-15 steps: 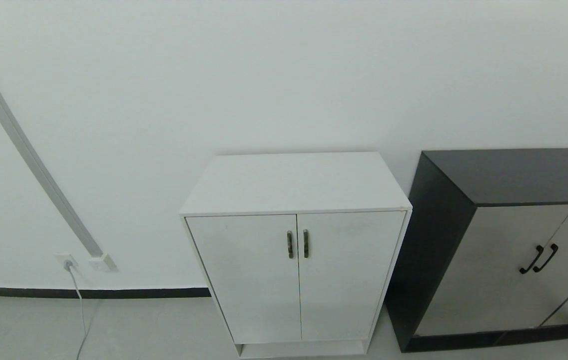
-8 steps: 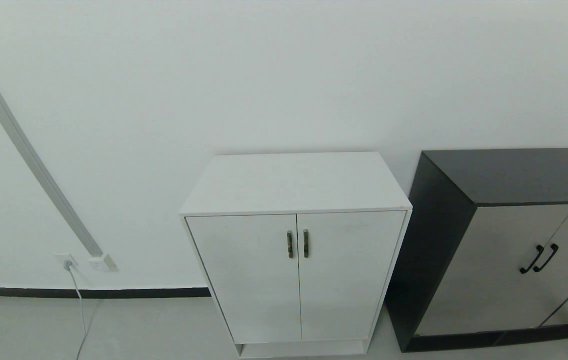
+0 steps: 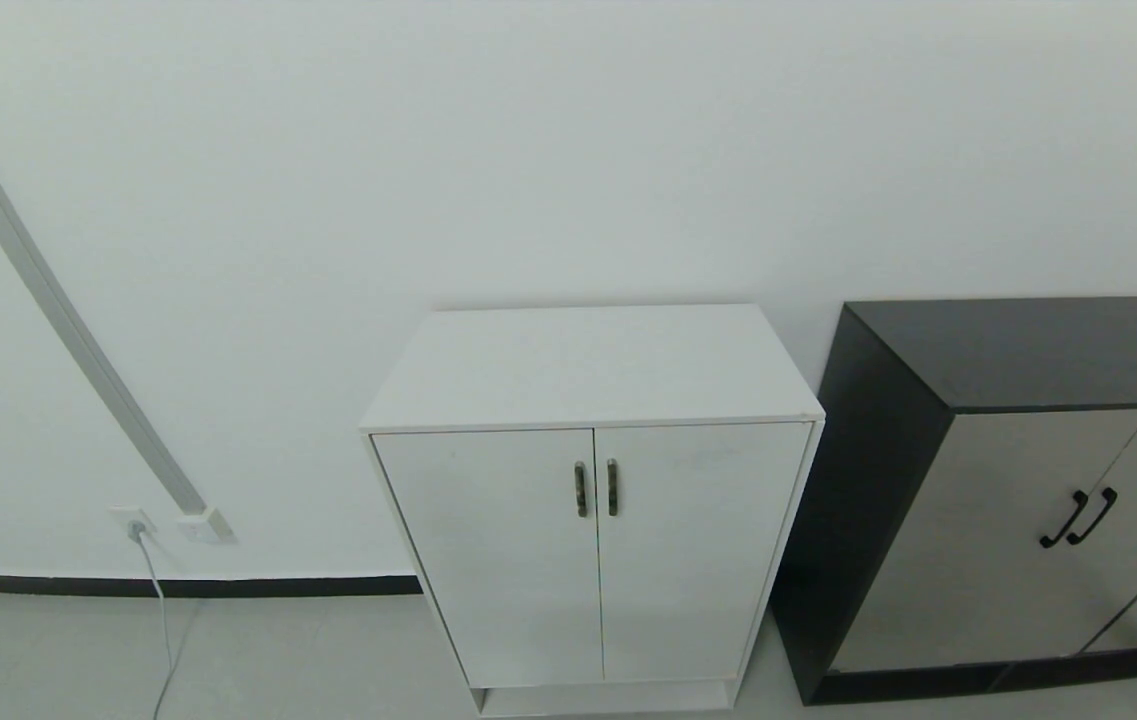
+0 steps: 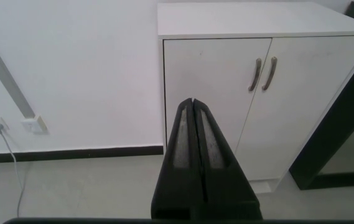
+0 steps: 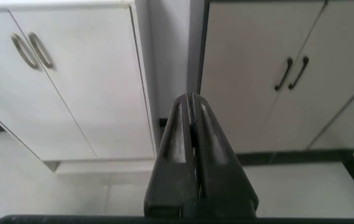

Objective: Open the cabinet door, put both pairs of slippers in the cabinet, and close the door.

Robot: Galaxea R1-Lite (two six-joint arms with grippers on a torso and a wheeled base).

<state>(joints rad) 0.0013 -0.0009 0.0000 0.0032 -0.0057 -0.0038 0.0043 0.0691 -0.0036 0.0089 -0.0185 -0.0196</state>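
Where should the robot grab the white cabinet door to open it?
Best by the right door's handle, a thin upright bar standing off the door near the white cabinet's middle seam. Come straight from the front, pinch the bar from both sides, then pull; the hinge is probably at the outer edge.

There's the left gripper, long and black, tapering to a narrow tip, grey strips down each half; right gripper, same black wedge.
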